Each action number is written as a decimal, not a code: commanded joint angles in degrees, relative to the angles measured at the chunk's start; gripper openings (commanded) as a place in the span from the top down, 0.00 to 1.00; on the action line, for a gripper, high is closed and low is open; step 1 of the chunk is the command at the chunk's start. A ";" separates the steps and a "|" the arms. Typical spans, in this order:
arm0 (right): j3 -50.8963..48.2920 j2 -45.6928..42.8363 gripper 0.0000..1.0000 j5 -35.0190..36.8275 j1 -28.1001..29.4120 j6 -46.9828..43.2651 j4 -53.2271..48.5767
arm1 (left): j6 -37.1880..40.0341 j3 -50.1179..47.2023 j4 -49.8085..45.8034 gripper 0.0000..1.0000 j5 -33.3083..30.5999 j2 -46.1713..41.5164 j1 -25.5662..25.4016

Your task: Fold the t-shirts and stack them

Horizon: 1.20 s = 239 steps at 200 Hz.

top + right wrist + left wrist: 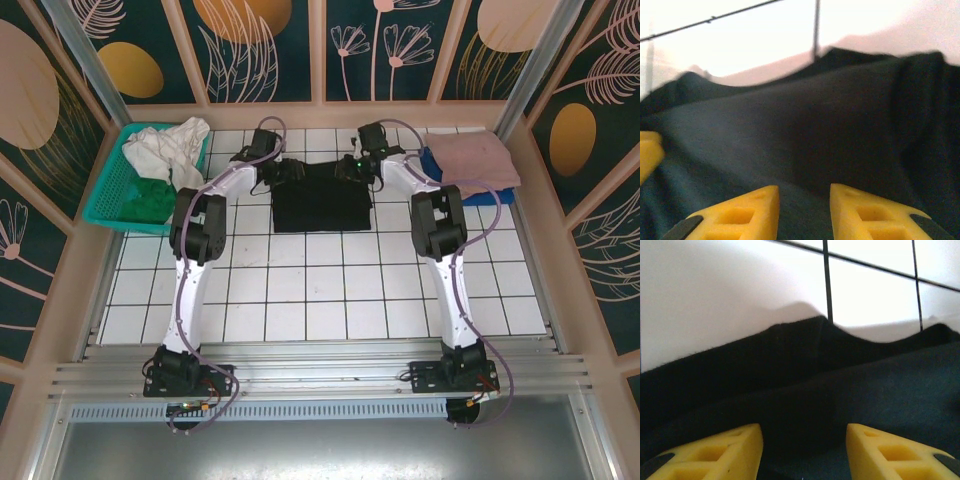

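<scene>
Your black t-shirt (322, 205) lies folded at the far middle of the desk (300, 300), with its long axis left to right. The left claw (288, 172) and right claw (348, 168) are at its far corners. Both are partly open and hold nothing.

A teal plastic mesh basket (108, 186) sits in the far left corner of the white tiled bench (330, 290), beside dark walls painted with flowers (262, 55).

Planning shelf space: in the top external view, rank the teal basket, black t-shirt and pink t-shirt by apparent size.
Largest to smallest:
1. teal basket
2. black t-shirt
3. pink t-shirt
The last two look fairly close.
</scene>
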 commanded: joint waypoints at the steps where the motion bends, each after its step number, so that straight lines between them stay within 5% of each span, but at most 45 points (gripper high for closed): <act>1: -4.59 -1.23 0.68 3.07 -0.41 -0.02 -0.43 | 1.51 1.70 -3.42 0.49 -4.72 2.00 1.57; 59: -35.14 -17.99 0.71 8.77 3.07 1.82 6.17 | 2.05 2.33 -3.19 0.39 -3.71 -2.16 1.61; 99: -52.60 -35.10 0.65 12.99 8.41 7.08 4.73 | 3.38 -6.19 -2.32 0.34 -2.99 -14.74 1.56; 135: -49.73 -39.99 0.54 16.75 7.45 2.99 6.18 | 0.79 -29.92 5.62 0.32 -4.91 -34.11 -0.37; 165: -38.56 -29.89 0.50 19.59 4.68 -1.91 6.46 | -4.69 -50.10 11.97 0.34 -3.94 -43.84 -4.09; 187: -31.18 -21.20 0.49 14.73 2.63 -2.98 4.32 | -9.39 -61.85 18.06 0.36 -2.45 -47.08 -5.36; 239: -44.95 -27.06 0.47 8.00 3.49 -0.99 9.33 | -10.31 -63.52 20.01 0.39 -2.46 -41.50 -5.77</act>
